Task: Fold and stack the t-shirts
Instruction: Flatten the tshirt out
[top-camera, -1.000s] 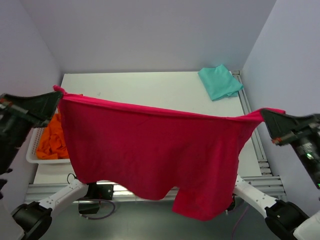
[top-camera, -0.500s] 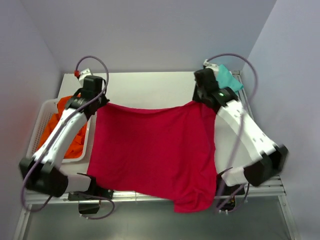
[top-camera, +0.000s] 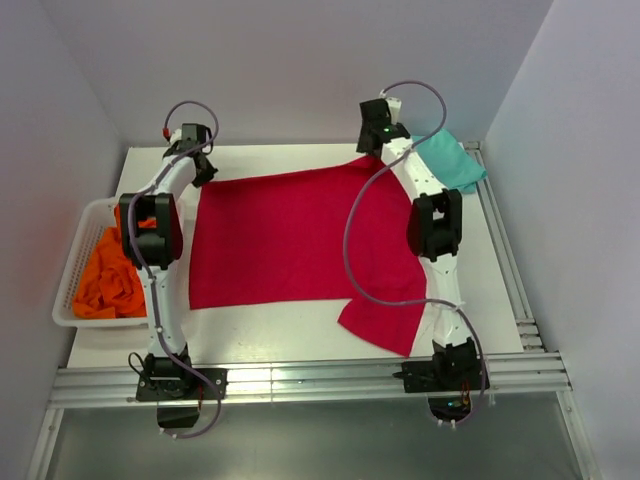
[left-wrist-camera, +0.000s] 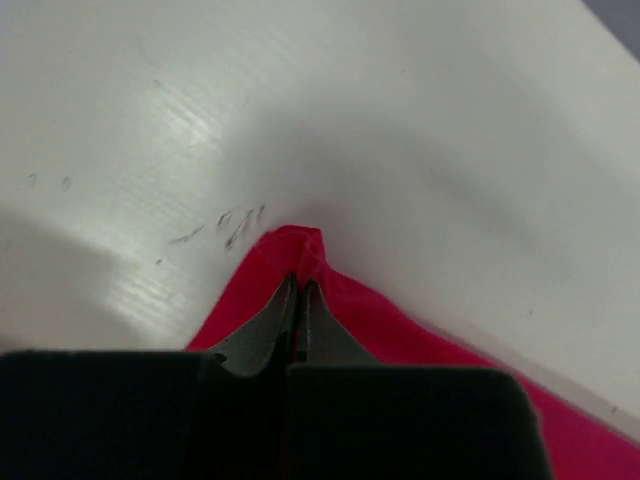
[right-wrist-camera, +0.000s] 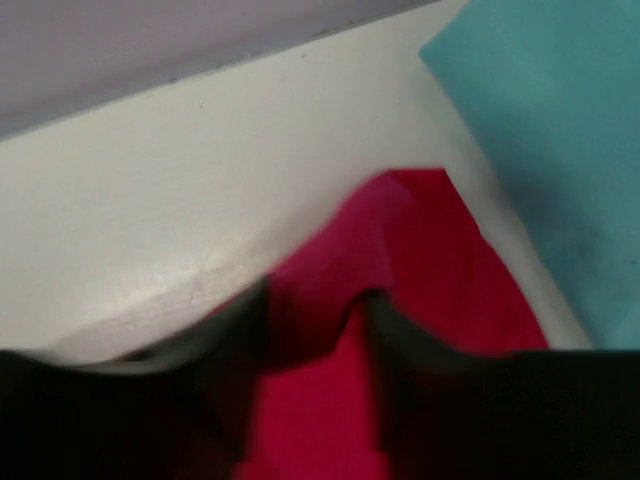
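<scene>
The crimson-red t-shirt (top-camera: 290, 240) lies spread flat across the table, one sleeve (top-camera: 385, 322) jutting toward the near right. My left gripper (top-camera: 204, 172) is at the shirt's far left corner, jaws pinched together on a peak of red cloth (left-wrist-camera: 300, 245); in the left wrist view that gripper (left-wrist-camera: 300, 284) shows only a hairline gap. At the far right corner, my right gripper (top-camera: 371, 152) has its jaws apart, and in the blurred right wrist view this gripper (right-wrist-camera: 315, 295) has a hump of red cloth (right-wrist-camera: 420, 230) between its fingers. The teal-green t-shirt (top-camera: 445, 165) lies folded at the far right.
A white slatted basket (top-camera: 72, 300) at the left table edge holds orange garments (top-camera: 112, 275). Both arms stretch from the near edge to the far side, the right one lying over the red shirt. The back wall stands close behind both grippers. Teal cloth (right-wrist-camera: 550, 120) lies just right of the right gripper.
Both arms have carried the red shirt from hanging stretched in the air to lying flat on the table, reaching toward the back. The right gripper's jaws have opened; the left still pinches its corner.
</scene>
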